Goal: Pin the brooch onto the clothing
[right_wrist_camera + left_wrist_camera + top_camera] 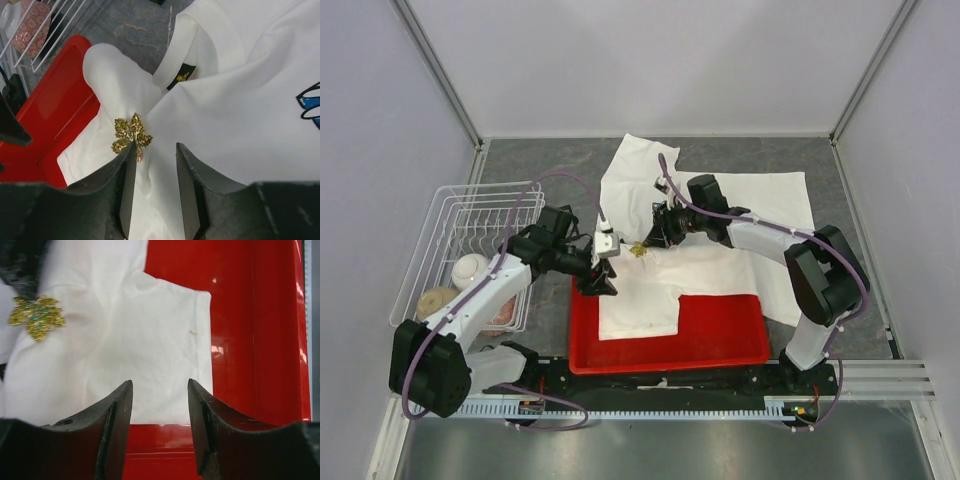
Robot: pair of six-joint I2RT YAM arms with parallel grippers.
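Shallow red plastic tray (720,340) sits right under the L gripper (160,385). 1 part of the white short-sleeved cotton T-shirt (740,200) lies in it, a hemmed edge flat on the red floor; the rest of the T-shirt spreads out over the tray's far rim onto the table. White wire basket (450,215) stands off to the outer side of the L arm, w/ a rounded white ceramic piece (470,268) and a pale speckled bowl-like piece (435,300) in it; can't tell what else.

L gripper: 2 black fingers spread, nothing btwn them, tips hanging above the white fabric in the tray. Can't tell if they touch it.

R gripper (155,147): fingers apart w/ a narrow gap, only cloth showing btwn them.

Small gold leaf-shaped glittery brooch (131,135) rests on a bunched fold of the T-shirt, just beyond the tip of the R gripper's left-hand finger, its lower end beside that finger's inner edge. From the L wrist cam it's ahead and off to the left (37,316).

Black neck label (182,76) lies ahead of the R gripper, blue print edge (310,102) out to its right.

Table is mottled grey (540,165); plain pale walls (650,60) on 3 sides.
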